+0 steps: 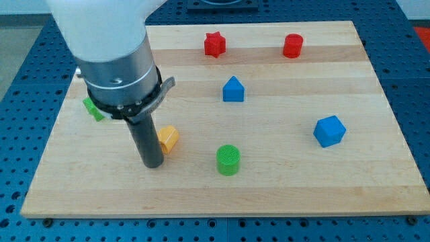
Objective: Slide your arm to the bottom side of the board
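Red star (214, 44), possibly ribbed green cylinder (228, 160).

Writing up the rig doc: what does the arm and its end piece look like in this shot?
The arm enters from the view's top left as a wide white casing. Below it sits a shiny metal cylinder with a dark ring clamp around its base and a small grey tab sticking out toward the view's right. A straight dark rod hangs below, ending in my tip. No cables or markings visible.

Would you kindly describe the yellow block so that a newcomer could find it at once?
Start at the wooden board and find my tip, the dark rod's lower end, in the view's lower left. The yellow block sits right beside the rod, on its right side in the view. It is the only yellow piece; the nearest neighbour is a green cylinder.
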`<state>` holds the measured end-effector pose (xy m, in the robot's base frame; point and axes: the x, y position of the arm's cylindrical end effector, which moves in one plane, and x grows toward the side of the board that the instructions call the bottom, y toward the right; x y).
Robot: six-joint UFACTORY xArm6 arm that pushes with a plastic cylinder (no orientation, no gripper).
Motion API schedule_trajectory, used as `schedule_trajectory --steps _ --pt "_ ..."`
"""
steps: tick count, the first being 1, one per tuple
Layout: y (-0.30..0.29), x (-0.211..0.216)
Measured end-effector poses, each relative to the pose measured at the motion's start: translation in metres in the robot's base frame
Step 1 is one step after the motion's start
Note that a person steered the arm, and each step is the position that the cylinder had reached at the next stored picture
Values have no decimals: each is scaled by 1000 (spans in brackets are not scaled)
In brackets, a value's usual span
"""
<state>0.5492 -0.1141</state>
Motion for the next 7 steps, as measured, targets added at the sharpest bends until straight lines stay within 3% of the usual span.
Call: schedule_trajectory --steps 1,7 --pt "7 30" --pt "-3 34"
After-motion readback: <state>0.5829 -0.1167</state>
